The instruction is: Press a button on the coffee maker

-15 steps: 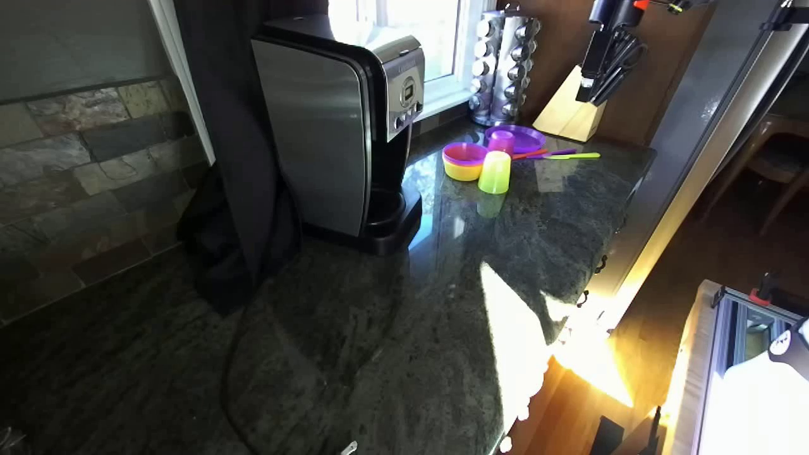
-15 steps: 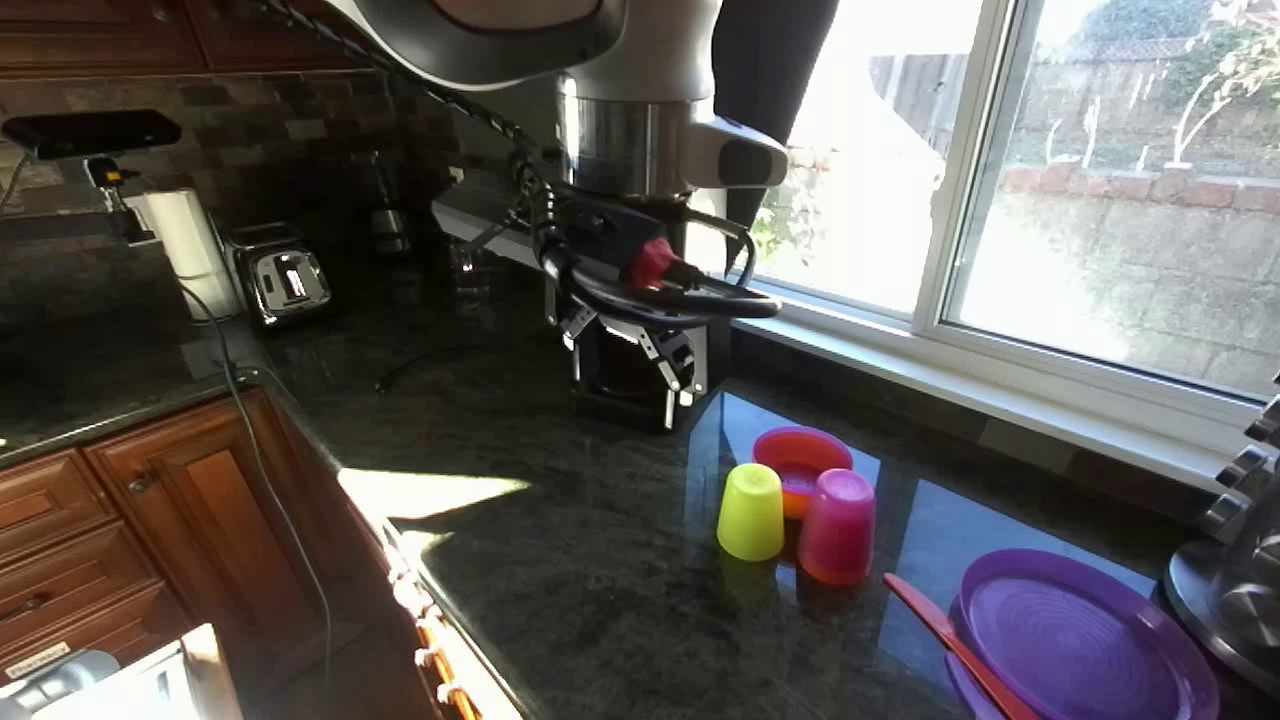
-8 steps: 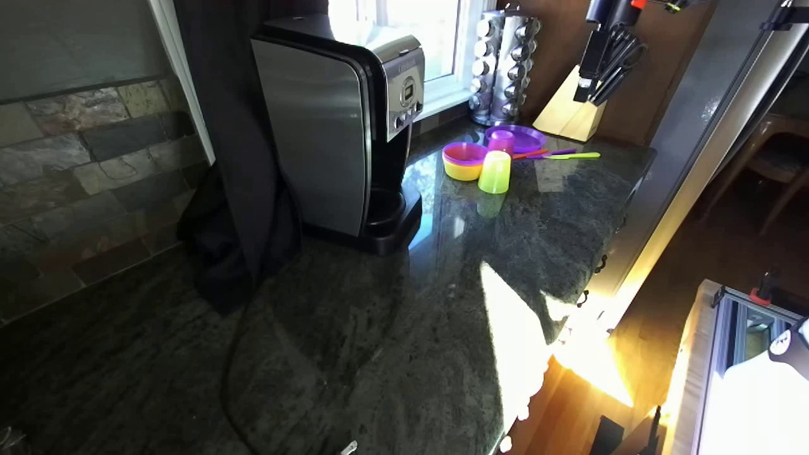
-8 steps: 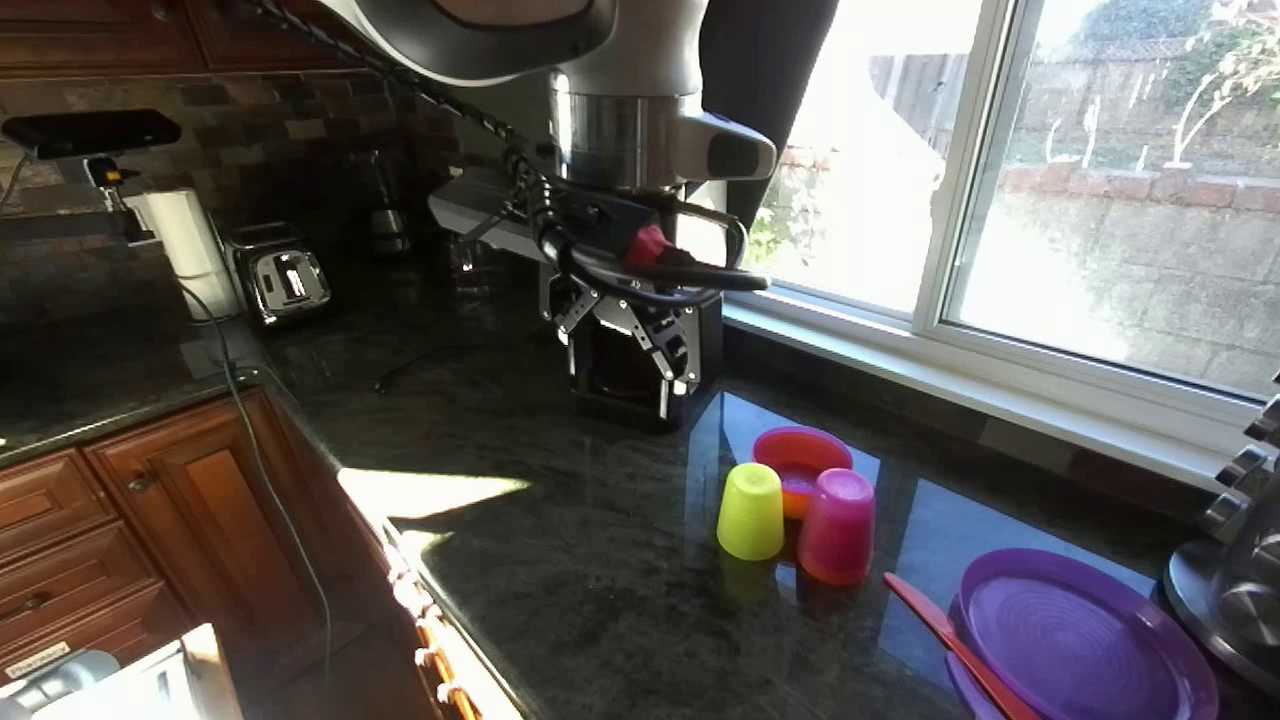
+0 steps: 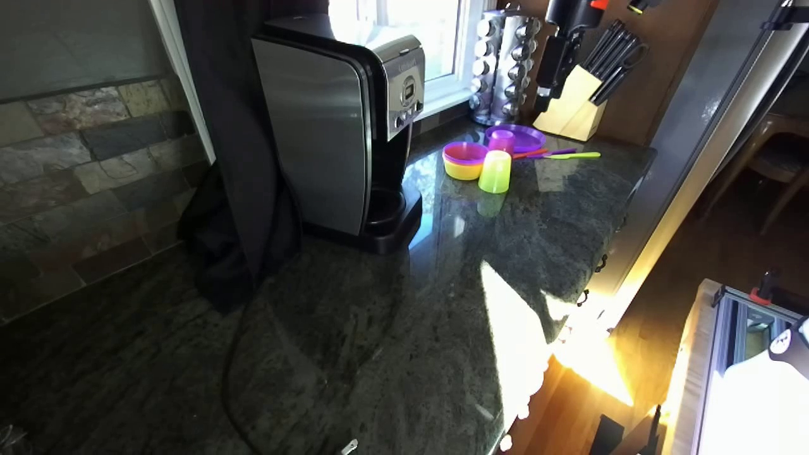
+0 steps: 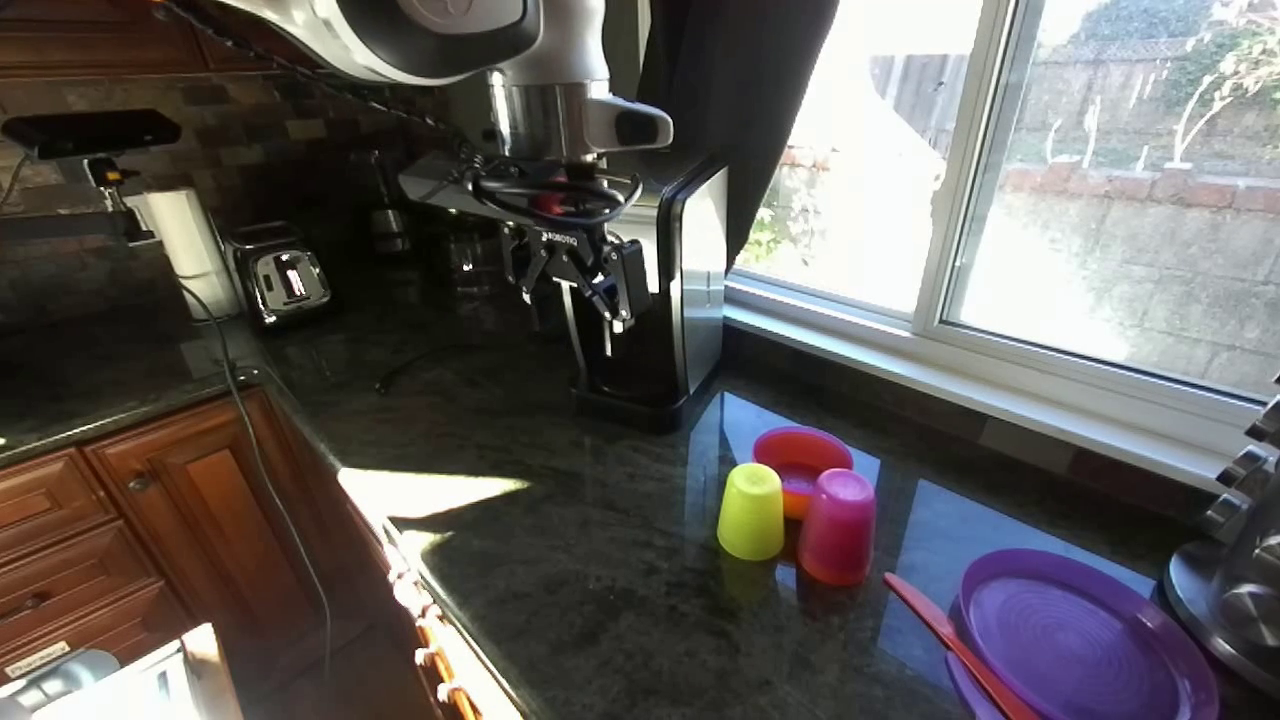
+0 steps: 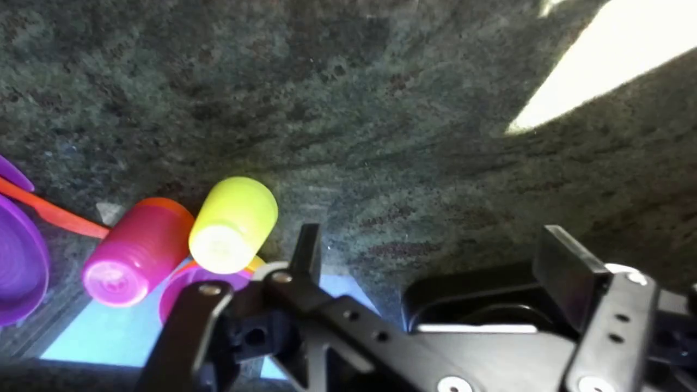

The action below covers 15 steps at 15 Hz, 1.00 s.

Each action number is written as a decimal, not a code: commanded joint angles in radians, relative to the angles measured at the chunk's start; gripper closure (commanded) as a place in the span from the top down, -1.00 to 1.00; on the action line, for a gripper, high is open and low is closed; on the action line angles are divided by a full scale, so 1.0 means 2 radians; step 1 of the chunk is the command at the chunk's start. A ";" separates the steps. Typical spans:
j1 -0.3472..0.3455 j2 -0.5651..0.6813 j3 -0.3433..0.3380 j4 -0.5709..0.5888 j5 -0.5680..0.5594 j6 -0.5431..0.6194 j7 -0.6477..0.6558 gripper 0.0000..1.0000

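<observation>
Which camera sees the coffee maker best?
An exterior view, because the coffee maker has its buttons in plain sight. In an exterior view with the gripper and arm in front, its buttons don't show. The wrist view catches only part of its base.

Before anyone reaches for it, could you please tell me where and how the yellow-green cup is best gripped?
I would come from above and grip the yellow-green cup by its side walls, high up near the closed base. It stands upside down and tapers upward, so the gap to the pink cup beside it looks wider there.
</observation>
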 commanded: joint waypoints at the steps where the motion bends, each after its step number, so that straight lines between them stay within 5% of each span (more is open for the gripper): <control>1: 0.014 -0.019 0.028 -0.047 -0.006 0.118 0.034 1.00; 6: 0.027 -0.009 0.050 -0.092 0.011 0.274 0.091 1.00; 11: 0.037 -0.002 0.059 -0.116 0.012 0.328 0.107 0.99; 12: 0.041 -0.001 0.059 -0.119 0.012 0.329 0.100 0.50; 15: 0.056 0.001 0.059 -0.120 0.017 0.318 0.088 0.16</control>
